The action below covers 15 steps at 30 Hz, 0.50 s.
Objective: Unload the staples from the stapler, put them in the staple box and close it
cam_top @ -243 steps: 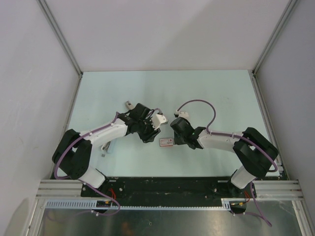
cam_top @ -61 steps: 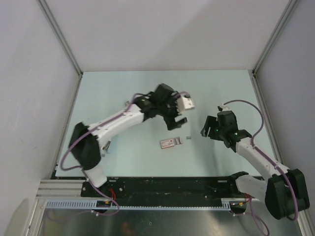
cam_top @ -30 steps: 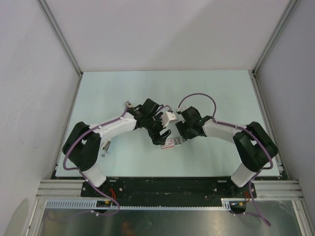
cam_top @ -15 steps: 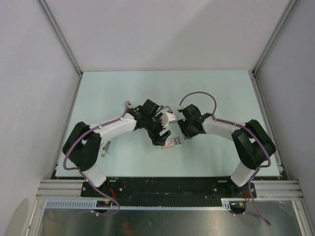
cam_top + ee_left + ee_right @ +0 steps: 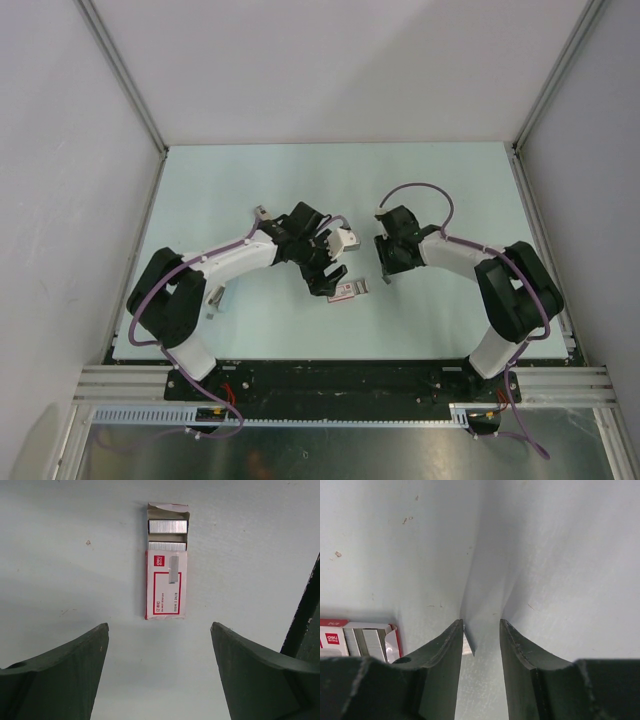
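Near staple box (image 5: 166,582): left end effector (image 5: 159,626) spread | right end effector (image 5: 481,622) narrowly parted

- A pale, lightly scuffed mint-white tabletop (image 5: 300,180) fills the middle of the overhead frame.
- A small flat red-and-white cardboard box (image 5: 342,290) lies at lower centre, its end flap open on silvery staple strips (image 5: 167,526).
- A tiny grey sliver (image 5: 385,281) lies just right of the box.
- A small greyish object (image 5: 213,297), unidentifiable, sits lower left.

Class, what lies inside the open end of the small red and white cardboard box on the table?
Two silvery strips of staples lie in the small red and white cardboard box, at its open end. The printed sleeve hides anything further in.
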Each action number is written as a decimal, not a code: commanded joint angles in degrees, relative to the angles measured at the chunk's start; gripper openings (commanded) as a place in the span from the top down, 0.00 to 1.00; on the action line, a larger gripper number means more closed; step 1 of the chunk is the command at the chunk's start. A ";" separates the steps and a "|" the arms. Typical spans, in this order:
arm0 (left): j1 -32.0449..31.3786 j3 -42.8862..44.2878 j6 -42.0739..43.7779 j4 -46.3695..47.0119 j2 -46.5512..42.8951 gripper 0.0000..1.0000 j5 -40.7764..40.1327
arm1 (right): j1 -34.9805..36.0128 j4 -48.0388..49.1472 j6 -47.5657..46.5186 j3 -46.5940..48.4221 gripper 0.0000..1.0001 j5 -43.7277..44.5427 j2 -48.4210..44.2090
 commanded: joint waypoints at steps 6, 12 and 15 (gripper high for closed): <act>0.01 -0.98 -0.62 0.97 -1.41 0.12 0.84 | -0.41 -2.32 3.30 0.37 0.49 -3.93 -1.83; 0.00 -1.10 -0.71 0.88 -1.90 0.12 0.88 | 0.68 -1.17 3.02 -0.56 0.41 -5.80 -1.98; 0.02 -1.25 -0.78 0.88 -2.22 0.12 0.79 | 1.46 -1.22 3.05 -0.97 0.43 -5.22 -1.43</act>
